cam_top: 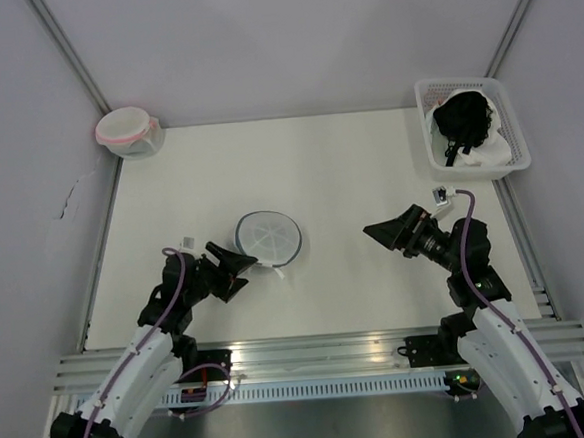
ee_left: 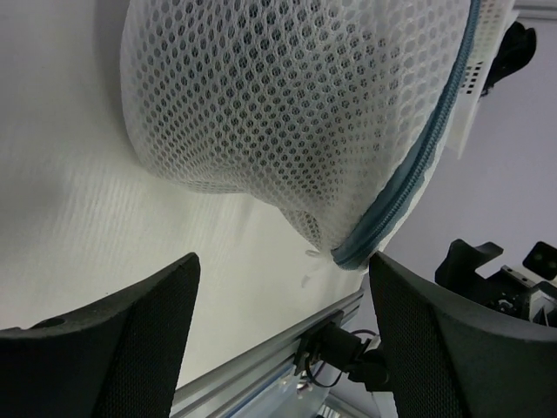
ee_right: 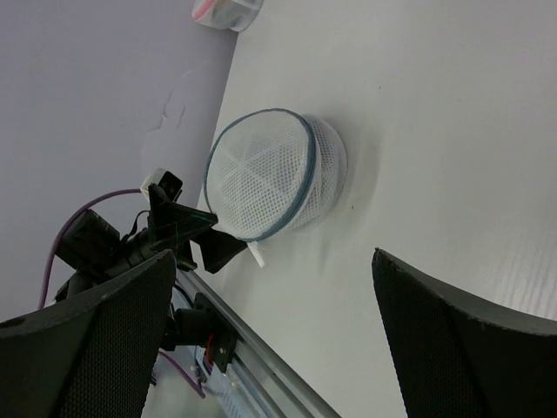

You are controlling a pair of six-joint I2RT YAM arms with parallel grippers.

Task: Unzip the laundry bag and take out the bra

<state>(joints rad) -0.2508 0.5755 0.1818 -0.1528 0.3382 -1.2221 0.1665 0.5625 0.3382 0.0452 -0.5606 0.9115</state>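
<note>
Mesh fills the left wrist view: the laundry bag [ee_left: 287, 104], round and white with a grey-blue zip [ee_left: 416, 165] along its rim, sits on the desk [cam_top: 359, 174] left of the middle and toward the near edge. Along the stretch that shows, the zip looks closed. A small white tag [cam_top: 277, 271] sticks out from the bag's near side.

The left pincer [cam_top: 237, 267] is just beside that near-left edge with its jaws standing wide. One finger lies to each side of the bag's lower end, where the zip comes down. Neither finger touches the mesh, and nothing is gripped.

The right pincer [cam_top: 387, 232] hangs over bare desk to the right, well apart from the bag and pointing toward it. Its jaws are spread as wide as they go and hold nothing.

A black bundle with a thin strap trailing lies in the white slotted basket [cam_top: 458, 81] at the far right corner. A round white pouch with a pink rim [cam_top: 125, 130] stands at the far left corner, against the wall
</note>
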